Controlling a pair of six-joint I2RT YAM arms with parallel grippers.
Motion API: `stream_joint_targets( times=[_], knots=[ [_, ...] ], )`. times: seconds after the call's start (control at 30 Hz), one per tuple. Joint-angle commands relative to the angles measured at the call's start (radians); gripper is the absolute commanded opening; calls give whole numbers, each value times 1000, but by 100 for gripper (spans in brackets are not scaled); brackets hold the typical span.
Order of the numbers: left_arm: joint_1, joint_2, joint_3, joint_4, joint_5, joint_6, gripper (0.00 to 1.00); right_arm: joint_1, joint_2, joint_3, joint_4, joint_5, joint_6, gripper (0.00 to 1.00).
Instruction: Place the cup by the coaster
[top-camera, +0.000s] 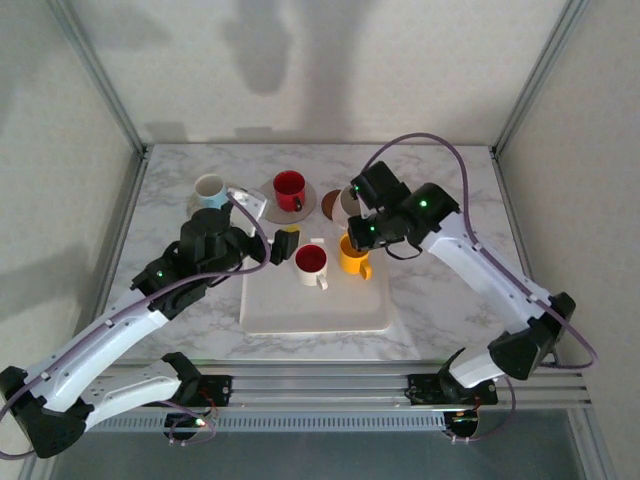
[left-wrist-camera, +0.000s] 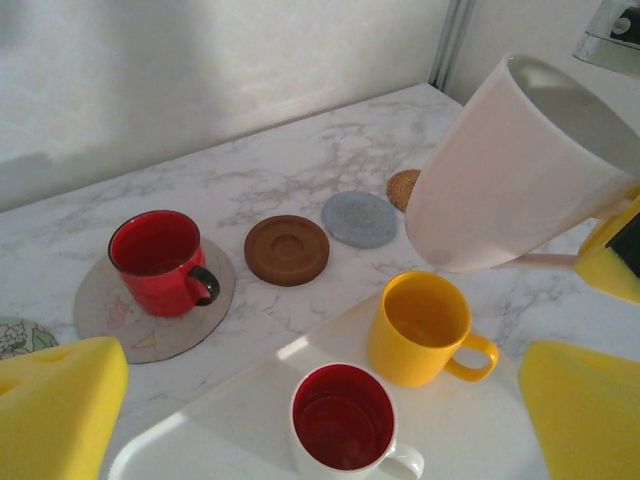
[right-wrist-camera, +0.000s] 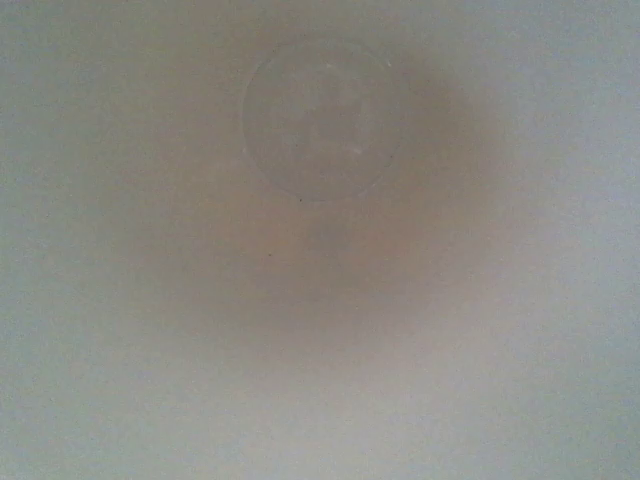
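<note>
Nearest the lens, yellow pads (left-wrist-camera: 60, 405) of the left pincer (top-camera: 284, 244), spread wide, nothing between them. Just beyond, along the bottom of the left wrist frame, a white tray (left-wrist-camera: 200, 425) with a red-lined mug (left-wrist-camera: 345, 420) and a yellow mug (left-wrist-camera: 420, 325). Upper right of that frame: the pale cup (left-wrist-camera: 500, 180), off the surface (left-wrist-camera: 300, 150), tilted with its mouth toward the upper right corner, gripped by its handle in the right pincer (top-camera: 352, 213). Left of it, in a row on the marble: brown coaster (left-wrist-camera: 287, 249), grey coaster (left-wrist-camera: 359, 218), cork coaster (left-wrist-camera: 400, 188), the last partly hidden behind the cup. Farther left, a red cup (left-wrist-camera: 155, 262) on a round mat (left-wrist-camera: 110, 320). Right wrist frame too blurred to read beyond a faint ring.

Likely trouble from here: a tilted set-down, landing on the base edge and toppling. Also possible: a slip in the hold, given the narrow handle and the lean; a knock against the yellow mug, just below the cup in the frame; touchdown on a coaster or the tray lip instead of bare marble beside it. Worth levelling first, then lowering slowly.
</note>
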Motion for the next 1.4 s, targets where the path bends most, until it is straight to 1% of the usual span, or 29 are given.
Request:
stream_joint_targets(
  times=[0.0, 0.2, 0.33, 0.47, 0.6, 0.7, 0.93, 1.07, 1.37],
  knots=[
    [31, 11, -20, 79, 46, -9, 99, -33, 50, 76, 25, -7, -23, 0],
    [60, 96, 1, 109, 11, 3, 100, -73, 160, 134, 31, -29, -35, 0],
    [65, 130, -26, 178, 11, 32, 100, -93, 237, 187, 30, -43, -44, 0],
    [91, 159, -63, 255, 67, 34, 100, -108, 327, 271, 0, -36, -57, 0],
    [121, 196, -76, 292, 135, 19, 100, -126, 410, 342, -10, -13, -69, 0],
    [139, 210, -92, 324, 155, 17, 100, -142, 469, 380, -7, 3, -72, 0],
    [167, 232, -122, 357, 197, 17, 100, -174, 598, 478, -8, -3, -71, 0],
    [172, 243, -145, 368, 242, 20, 100, -190, 670, 555, -32, 8, -81, 0],
    [172, 246, -181, 399, 246, 48, 100, -224, 767, 625, -36, -18, -94, 0]
  ],
)
